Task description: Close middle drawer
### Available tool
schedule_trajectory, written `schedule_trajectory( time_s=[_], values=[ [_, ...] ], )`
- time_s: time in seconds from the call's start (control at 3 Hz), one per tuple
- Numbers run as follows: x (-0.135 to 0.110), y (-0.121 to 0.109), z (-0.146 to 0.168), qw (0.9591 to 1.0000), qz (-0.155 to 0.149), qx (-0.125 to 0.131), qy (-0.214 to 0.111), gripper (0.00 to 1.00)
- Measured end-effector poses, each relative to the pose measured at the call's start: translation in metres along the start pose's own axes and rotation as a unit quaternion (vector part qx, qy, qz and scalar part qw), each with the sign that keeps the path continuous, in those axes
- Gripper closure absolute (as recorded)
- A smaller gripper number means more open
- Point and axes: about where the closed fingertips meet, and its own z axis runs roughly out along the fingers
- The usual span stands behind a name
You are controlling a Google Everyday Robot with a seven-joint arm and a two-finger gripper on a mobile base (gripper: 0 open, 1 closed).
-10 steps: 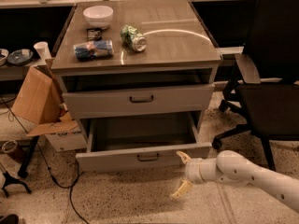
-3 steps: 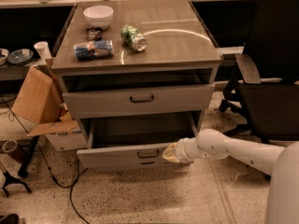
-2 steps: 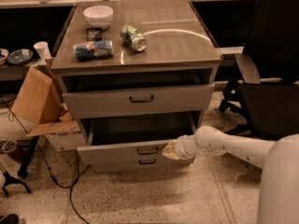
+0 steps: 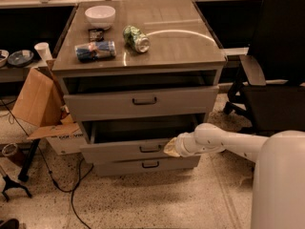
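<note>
The grey cabinet has three drawers. The middle drawer is partly open, with a strip of its grey tray showing above its flat front and dark bar handle. The top drawer stands slightly out. The lowest drawer is in, below the middle one. My gripper is at the end of the white arm and rests against the right part of the middle drawer's front, just right of the handle.
On the cabinet top are a white bowl, a green can on its side, a blue can and a small dark item. A cardboard box stands left, a black chair right. A cable lies on the floor.
My gripper has come to the middle drawer's front and moved toward the cabinet. The drawer has slid well in, and the lowest drawer's front now shows beneath it.
</note>
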Motion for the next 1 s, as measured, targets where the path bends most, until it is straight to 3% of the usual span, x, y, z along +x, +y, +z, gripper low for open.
schedule_trajectory(
  time_s=[0.33,0.67,1.0],
  values=[
    [-0.0100,-0.0095,0.0062,1.0000,-0.008,0.003,0.001,0.37],
    [-0.0143,-0.0172,0.0104,0.9999,-0.013,0.005,0.005,0.06],
    [-0.0133,-0.0155,0.0095,0.9999,-0.012,0.005,0.006,0.00]
  ],
)
